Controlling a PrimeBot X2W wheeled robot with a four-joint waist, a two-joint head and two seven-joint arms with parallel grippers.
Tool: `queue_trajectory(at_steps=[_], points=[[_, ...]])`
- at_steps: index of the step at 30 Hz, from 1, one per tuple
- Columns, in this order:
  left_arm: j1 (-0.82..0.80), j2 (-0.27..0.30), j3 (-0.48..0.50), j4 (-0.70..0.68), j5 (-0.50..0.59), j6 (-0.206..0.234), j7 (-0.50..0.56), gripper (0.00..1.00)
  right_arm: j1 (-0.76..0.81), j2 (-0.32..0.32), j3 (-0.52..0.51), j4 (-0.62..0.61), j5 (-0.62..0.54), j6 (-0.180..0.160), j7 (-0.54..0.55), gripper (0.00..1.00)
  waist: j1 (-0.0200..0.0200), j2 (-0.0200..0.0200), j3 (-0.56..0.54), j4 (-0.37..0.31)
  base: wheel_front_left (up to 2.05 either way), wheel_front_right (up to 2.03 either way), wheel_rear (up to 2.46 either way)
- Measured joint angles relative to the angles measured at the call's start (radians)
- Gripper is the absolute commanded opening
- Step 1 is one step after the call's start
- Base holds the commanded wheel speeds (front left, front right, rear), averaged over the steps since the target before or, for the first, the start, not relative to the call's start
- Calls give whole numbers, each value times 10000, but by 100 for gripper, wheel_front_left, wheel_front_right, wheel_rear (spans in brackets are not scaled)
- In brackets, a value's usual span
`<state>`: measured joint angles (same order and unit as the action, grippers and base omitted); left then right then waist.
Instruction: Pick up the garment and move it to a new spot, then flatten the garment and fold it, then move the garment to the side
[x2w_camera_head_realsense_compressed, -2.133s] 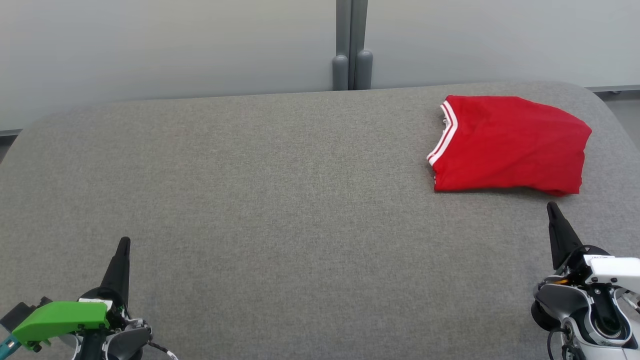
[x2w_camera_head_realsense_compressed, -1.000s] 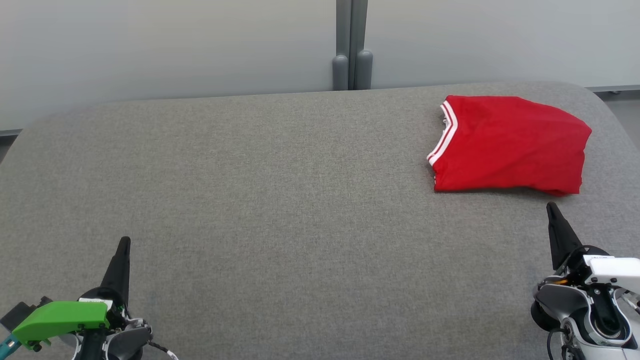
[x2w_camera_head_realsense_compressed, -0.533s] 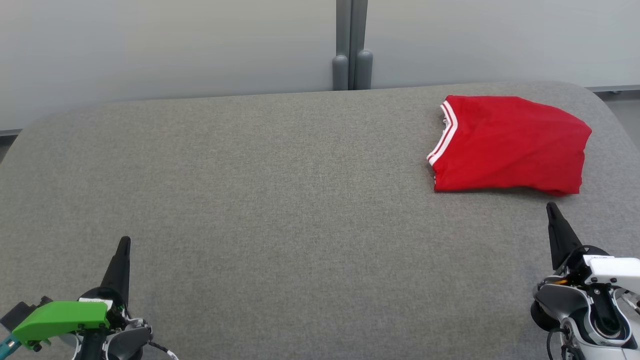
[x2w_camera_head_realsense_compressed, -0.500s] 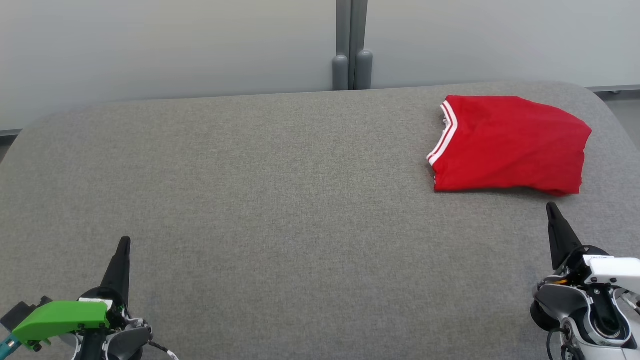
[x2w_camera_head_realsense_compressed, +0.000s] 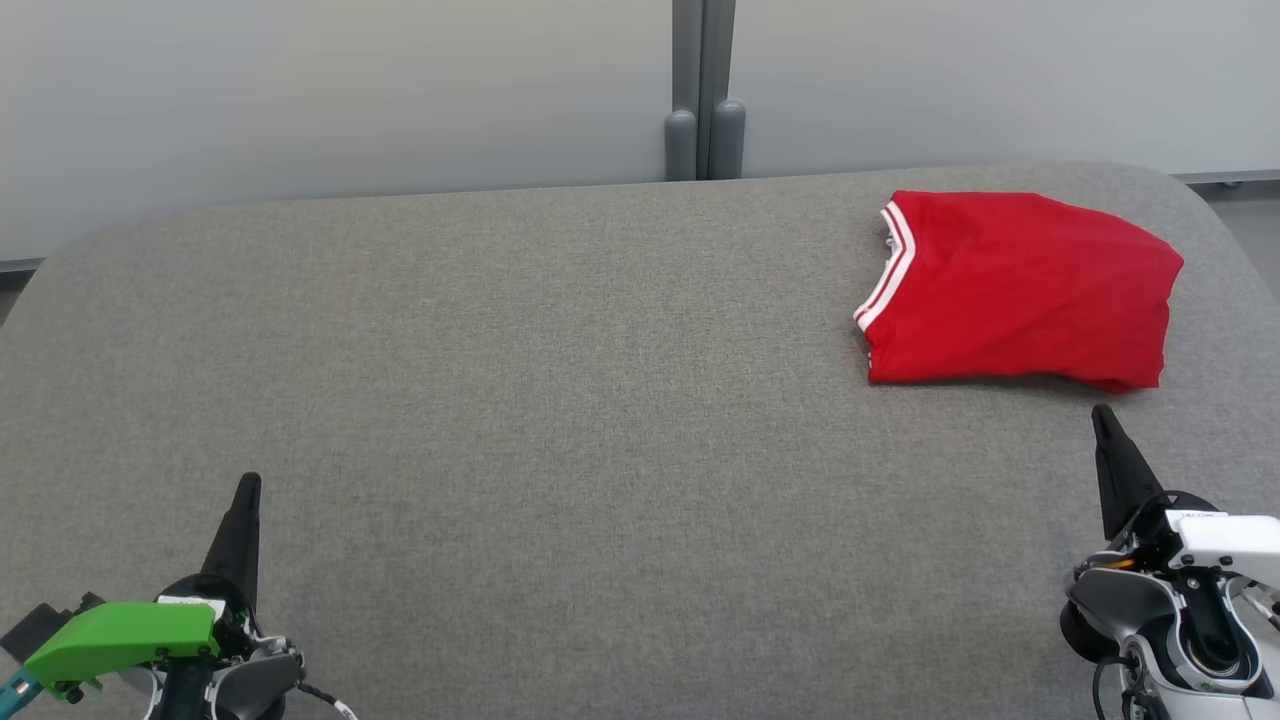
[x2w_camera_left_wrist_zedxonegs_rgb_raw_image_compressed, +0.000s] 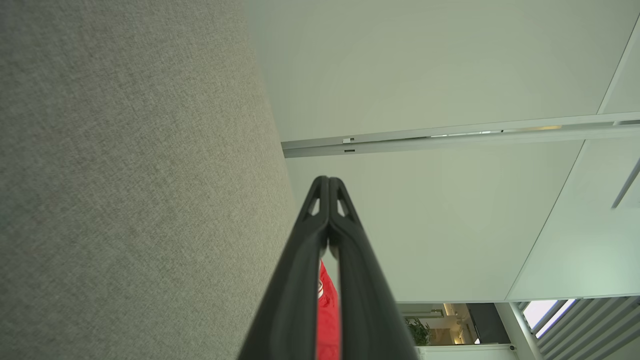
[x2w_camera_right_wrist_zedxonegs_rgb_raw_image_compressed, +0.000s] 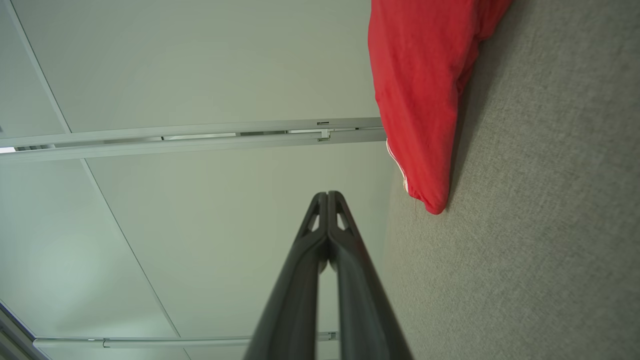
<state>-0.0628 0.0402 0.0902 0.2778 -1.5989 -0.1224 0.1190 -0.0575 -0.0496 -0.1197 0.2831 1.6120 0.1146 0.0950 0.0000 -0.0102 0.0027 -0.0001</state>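
Note:
The garment (x2w_camera_head_realsense_compressed: 1020, 290), a red shirt with a white-striped collar, lies folded at the far right of the grey table (x2w_camera_head_realsense_compressed: 560, 400). It also appears as a red mound (x2w_camera_right_wrist_zedxonegs_rgb_raw_image_compressed: 425, 95) in the right wrist view and as a red sliver (x2w_camera_left_wrist_zedxonegs_rgb_raw_image_compressed: 327, 310) between the fingers in the left wrist view. My right gripper (x2w_camera_head_realsense_compressed: 1102, 415) is shut and empty, just in front of the garment's near edge, not touching it. Near the front left, my left gripper (x2w_camera_head_realsense_compressed: 248, 485) is shut and empty, far from the garment.
A pale partition wall with a grey post (x2w_camera_head_realsense_compressed: 703, 95) stands behind the table. The table's rounded right corner (x2w_camera_head_realsense_compressed: 1215, 210) lies just beyond the garment. Bare grey cloth stretches across the table's middle and left.

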Motion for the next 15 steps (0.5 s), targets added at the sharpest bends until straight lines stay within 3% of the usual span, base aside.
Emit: queue_trajectory(at_steps=[15], points=[[0, 0, -2, -2, 0, 0, -12, 0, 0, 2, -4, -6, 0, 0, 27, 0, 1, 0, 1, 0, 0, 0, 0]])
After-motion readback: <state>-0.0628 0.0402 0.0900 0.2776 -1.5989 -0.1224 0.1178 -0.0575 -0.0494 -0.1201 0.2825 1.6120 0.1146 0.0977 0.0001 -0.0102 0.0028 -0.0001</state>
